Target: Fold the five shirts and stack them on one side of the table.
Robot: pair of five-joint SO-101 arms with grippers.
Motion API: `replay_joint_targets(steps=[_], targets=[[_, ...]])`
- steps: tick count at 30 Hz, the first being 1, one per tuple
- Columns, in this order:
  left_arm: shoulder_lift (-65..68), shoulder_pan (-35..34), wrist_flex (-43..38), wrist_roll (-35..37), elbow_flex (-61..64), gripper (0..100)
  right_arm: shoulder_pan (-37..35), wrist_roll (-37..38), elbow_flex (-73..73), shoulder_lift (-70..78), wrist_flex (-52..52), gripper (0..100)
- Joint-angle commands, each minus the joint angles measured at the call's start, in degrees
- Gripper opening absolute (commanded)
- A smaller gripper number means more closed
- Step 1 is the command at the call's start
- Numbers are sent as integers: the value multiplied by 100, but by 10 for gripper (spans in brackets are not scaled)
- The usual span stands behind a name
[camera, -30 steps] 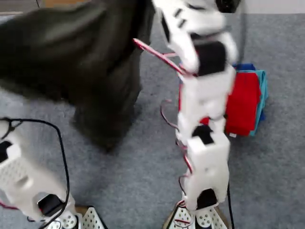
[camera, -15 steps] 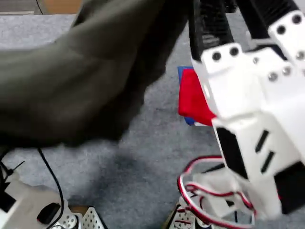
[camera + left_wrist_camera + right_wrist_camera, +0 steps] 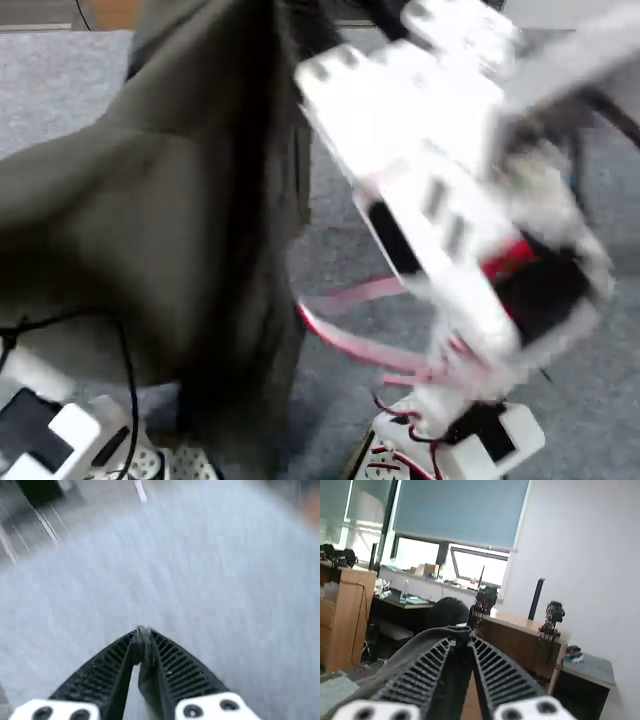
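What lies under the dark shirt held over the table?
Under the dark shirt, a white arm base with a black cable shows; the table beneath its folds is hidden.

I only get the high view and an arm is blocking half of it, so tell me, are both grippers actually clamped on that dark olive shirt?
Observer: The left gripper is shut, with a thin edge of the dark olive shirt pinched at its tip.
Operator: And the right one?
Observer: The right gripper is shut on a fold of the same shirt, and the cloth drapes away over one side of it.
Operator: Which way is that wrist facing?
Observer: Out into the room rather than at the table. Beyond the gripper are a window blind and a wooden desk.
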Motion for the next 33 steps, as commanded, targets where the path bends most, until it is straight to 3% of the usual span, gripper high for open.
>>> replay_joint_targets(steps=[1,4,6,10,14,19,24,29,33], targets=[[92,624,-1635,-70,1653,19,224,-26,787,400,-1002,2],[382,835,-3455,18,2347,19,602,-44,1235,1042,-1996,2],[673,958,-4519,466,2576,21,840,-26,1226,1543,-2470,2],[1279,1178,-5723,1609,2295,47,1095,-18,576,2589,-2831,2],[1807,1591,-5785,2391,1626,143,1244,-18,-549,3653,-2831,2],[2589,2075,-5785,2233,1213,146,1253,-18,-1640,4796,-2593,2],[3213,2084,-5714,2233,897,146,1235,-18,-2281,5323,-1758,2],[3653,2119,-4738,2224,387,150,1226,-18,-2413,5587,-1169,2],[4356,2242,-4545,2224,70,150,1314,-9,-2457,5886,-167,2]])
